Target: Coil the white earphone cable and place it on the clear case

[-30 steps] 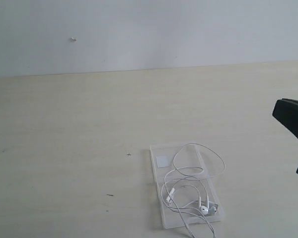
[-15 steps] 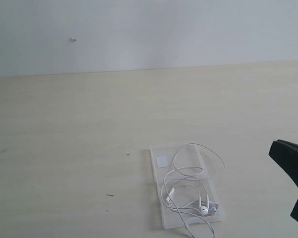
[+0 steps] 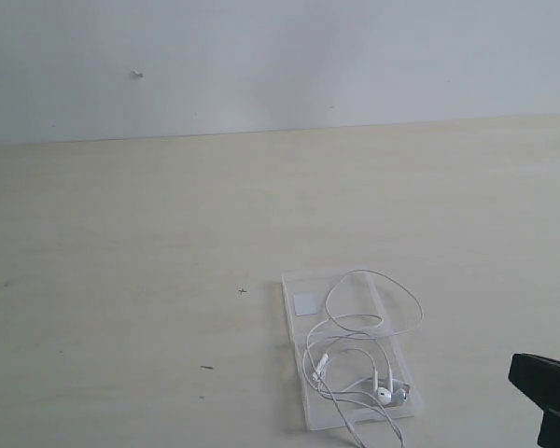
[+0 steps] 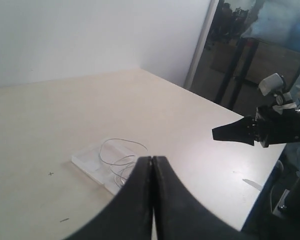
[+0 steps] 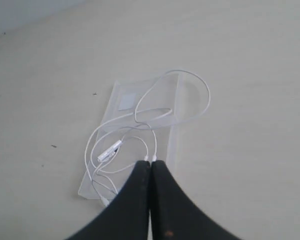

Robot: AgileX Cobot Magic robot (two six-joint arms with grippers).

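The cable (image 3: 385, 394) lies in loose loops on top of the case (image 3: 297, 341). Its earbuds and inline piece sit over one half, and a wide loop crosses the other half, beside the sticker (image 3: 305, 303). Two bits are off the plastic. The wide loop bulges past the long edge that faces my right gripper (image 3: 530, 403), and a short tail runs off the end nearest the earbuds.

From the right gripper the case lies off to the side and well apart. The right wrist view looks down on it past the fingertips, with its long axis running nearly along the line of the fingers rather than across it. The fingers are pressed tight together with nothing between them. The cable seems to meet the tips in that view, but it is only passing behind them.

My left gripper (image 4: 153, 159) is also closed flat and empty. The case is ahead of and below its tips, and the right gripper is beyond the case on the far side. The left arm does not show in the exterior view, so I judge the right gripper to be the nearer one.

I judge the coil to be roughly placed. If I tidy it, the overhanging loop is the piece to nudge, pushing away from the right gripper and onto the plastic.
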